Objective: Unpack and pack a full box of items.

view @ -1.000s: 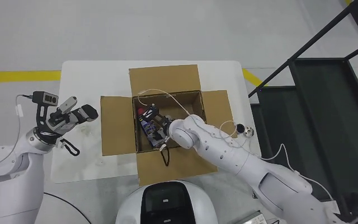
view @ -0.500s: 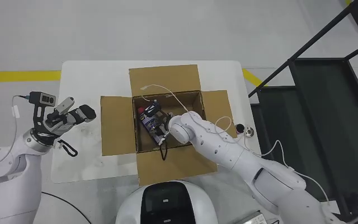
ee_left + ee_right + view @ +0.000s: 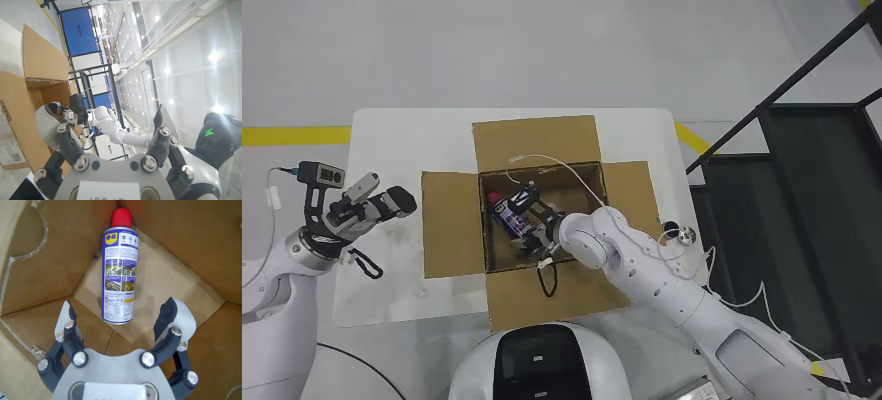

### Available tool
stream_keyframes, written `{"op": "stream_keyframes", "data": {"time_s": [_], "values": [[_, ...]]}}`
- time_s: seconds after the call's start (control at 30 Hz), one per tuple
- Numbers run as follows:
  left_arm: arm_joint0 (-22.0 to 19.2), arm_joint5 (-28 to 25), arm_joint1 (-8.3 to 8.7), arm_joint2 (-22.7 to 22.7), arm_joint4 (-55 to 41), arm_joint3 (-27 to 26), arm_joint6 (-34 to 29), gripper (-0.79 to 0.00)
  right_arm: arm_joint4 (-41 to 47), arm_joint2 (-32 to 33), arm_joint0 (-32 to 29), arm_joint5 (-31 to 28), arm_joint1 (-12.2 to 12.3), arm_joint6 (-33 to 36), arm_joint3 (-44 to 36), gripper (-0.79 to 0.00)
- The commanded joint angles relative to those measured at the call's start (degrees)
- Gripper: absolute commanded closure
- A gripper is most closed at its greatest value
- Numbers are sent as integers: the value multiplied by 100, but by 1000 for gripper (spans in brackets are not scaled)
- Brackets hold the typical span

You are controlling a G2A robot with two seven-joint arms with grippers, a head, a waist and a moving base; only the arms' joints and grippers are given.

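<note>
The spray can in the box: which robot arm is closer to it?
Right. The right gripper is over the spray can in the box, jaws open; the left gripper hangs outside the box.

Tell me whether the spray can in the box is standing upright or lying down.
Lying down. The spray can rests on its side on the floor of the box, its red cap pointing into a corner.

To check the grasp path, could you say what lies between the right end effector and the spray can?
Nothing: the right wrist view shows only bare box floor between the open right end effector and the spray can.
</note>
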Motion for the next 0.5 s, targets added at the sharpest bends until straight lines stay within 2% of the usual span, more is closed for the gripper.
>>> {"op": "stream_keyframes", "data": {"time_s": [0.0,0.47], "values": [[6,-2,5,6,-2,-5,-3,-785,-6,-101,112,8,-61,-72,142,-785],[172,-55,46,-87,-75,-51,-2,-785,263,-934,1021,-75,-692,-315,1691,-785]]}}
